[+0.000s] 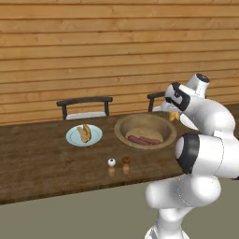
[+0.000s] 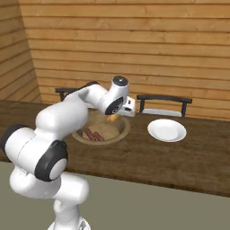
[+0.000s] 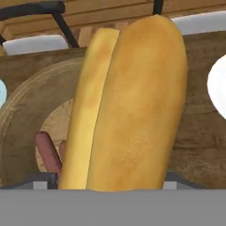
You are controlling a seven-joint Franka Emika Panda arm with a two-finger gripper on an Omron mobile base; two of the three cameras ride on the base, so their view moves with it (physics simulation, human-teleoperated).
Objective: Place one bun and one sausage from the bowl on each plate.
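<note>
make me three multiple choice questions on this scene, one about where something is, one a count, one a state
1. Where are the sausages?
A. in the bowl
B. on the white plate
C. on a chair

2. How many sausages lie in the bowl?
A. none
B. two
C. five

3. What is the state of the gripper?
A. open and empty
B. shut on a bun
C. shut on a shaker

Answers:
1. A, they lie on the bowl's floor.
2. B, two side by side in the left base view.
3. B, the bun rises between the fingertips in the hand view.
</note>
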